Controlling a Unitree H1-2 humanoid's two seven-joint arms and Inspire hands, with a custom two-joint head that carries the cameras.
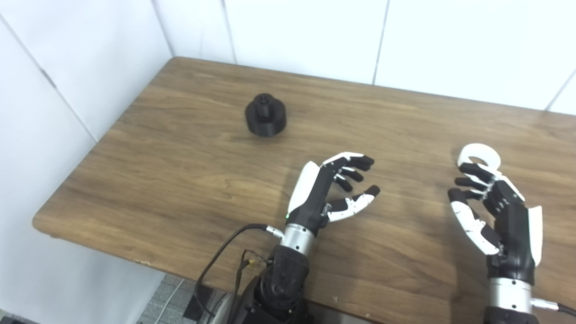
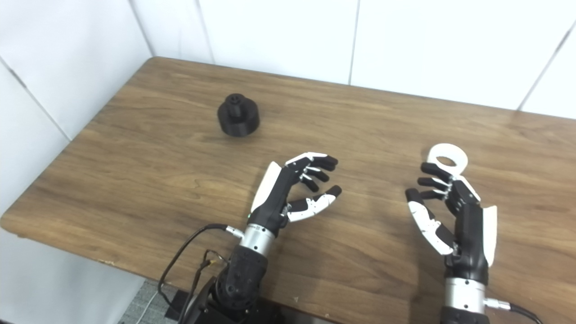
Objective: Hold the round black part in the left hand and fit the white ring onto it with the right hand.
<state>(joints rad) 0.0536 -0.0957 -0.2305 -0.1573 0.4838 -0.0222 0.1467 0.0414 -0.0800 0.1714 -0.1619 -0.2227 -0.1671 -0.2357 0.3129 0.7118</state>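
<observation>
The round black part (image 1: 265, 115) stands upright on the wooden table (image 1: 189, 153), slightly left of centre, with a small knob on top. A white ring (image 1: 479, 156) lies flat on the table at the right. My left hand (image 1: 330, 191) hovers open near the table's middle, well short of the black part and to its right, holding nothing. My right hand (image 1: 492, 216) is open too, fingers spread, its fingertips just in front of the ring and partly covering its near edge.
White panelled walls (image 1: 292, 31) close off the table at the back and left. The table's front edge (image 1: 135, 258) runs below the hands. Black cables (image 1: 225, 252) hang from the left forearm below that edge.
</observation>
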